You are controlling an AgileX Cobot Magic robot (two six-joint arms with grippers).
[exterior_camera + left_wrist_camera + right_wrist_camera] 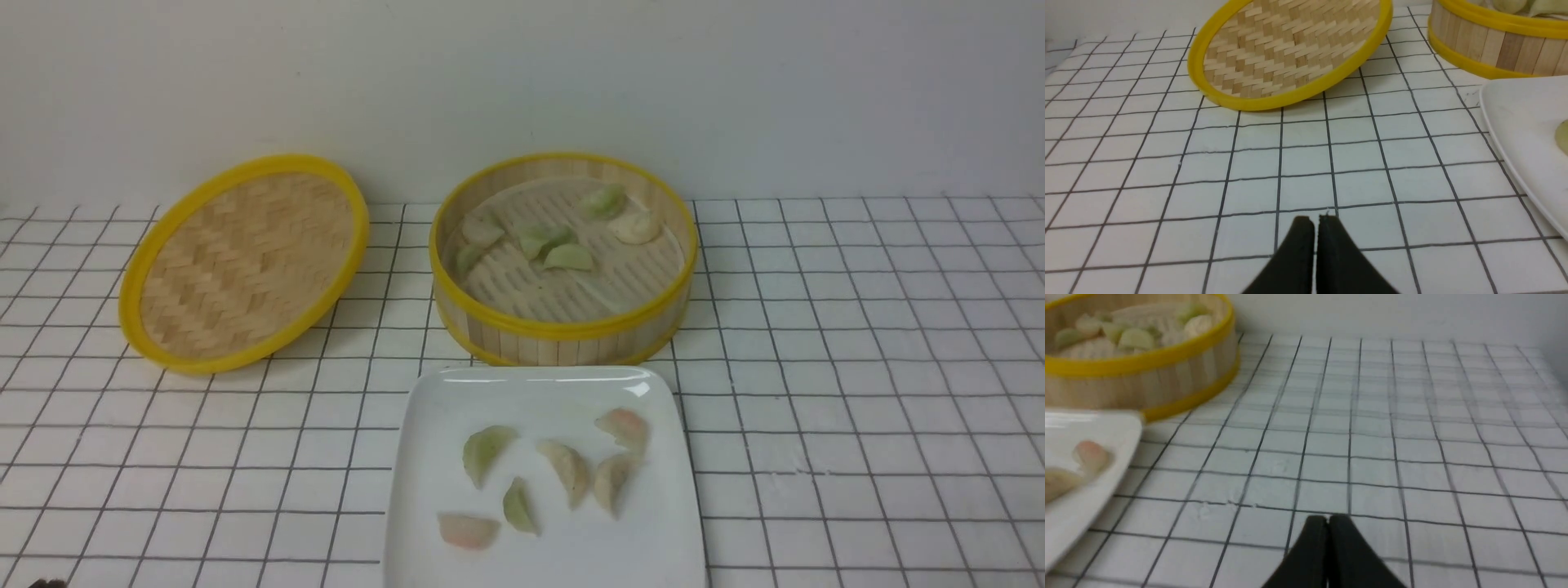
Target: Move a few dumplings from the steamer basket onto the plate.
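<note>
Two pinkish dumplings lie on the white plate [539,392], one at its far right [624,426] and one at its near left [468,529]; the far right one also shows in the right wrist view [1090,455]. The steamer basket [563,331] stands behind the plate and holds several green dumplings and a pale cream one [634,227]. My left gripper [1315,220] is shut and empty, low over the grid cloth left of the plate. My right gripper [1327,519] is shut and empty over the cloth right of the plate. Neither gripper shows in the front view.
The woven bamboo lid [245,261] leans tilted left of the steamer. Two green dumplings [487,449] and two beige speckled ones [569,469] also lie on the plate. A white wall rises just behind the steamer.
</note>
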